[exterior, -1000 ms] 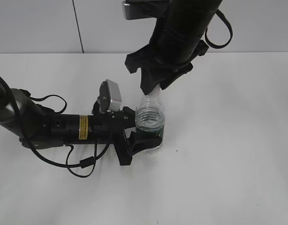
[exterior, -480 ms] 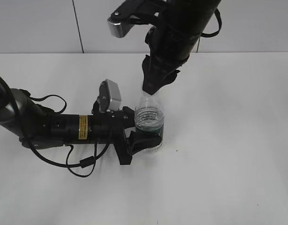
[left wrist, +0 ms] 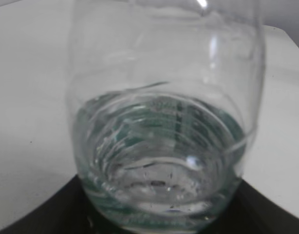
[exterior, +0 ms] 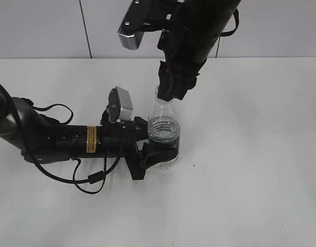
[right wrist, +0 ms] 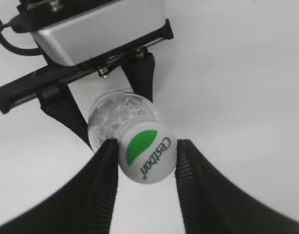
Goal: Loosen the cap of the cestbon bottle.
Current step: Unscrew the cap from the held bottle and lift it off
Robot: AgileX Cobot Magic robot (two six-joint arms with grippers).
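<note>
The cestbon bottle (exterior: pixel 163 138) stands upright on the white table, clear with a dark green label band. My left gripper (exterior: pixel 154 150) comes in from the left, lies level on the table and is shut on the bottle's lower body. In the left wrist view the bottle (left wrist: pixel 164 122) fills the frame, with dark jaws (left wrist: pixel 154 217) at the bottom corners. My right gripper (exterior: pixel 171 91) reaches down from above and hides the cap there. In the right wrist view its two ribbed fingers (right wrist: pixel 146 146) close on the white cap (right wrist: pixel 147 156), which has a green mark and "Cestbon" on top.
The white table (exterior: pixel 250 154) carries the left arm's body and its loose black cables (exterior: pixel 91 180) at the left. A grey wall with a vertical seam (exterior: pixel 85 28) stands behind. The left arm's wrist camera (right wrist: pixel 98 29) sits just left of the bottle.
My right wrist has turned about the bottle's neck, so its camera has swung from behind the arm to the left side. The bottle and left gripper stay in place.
</note>
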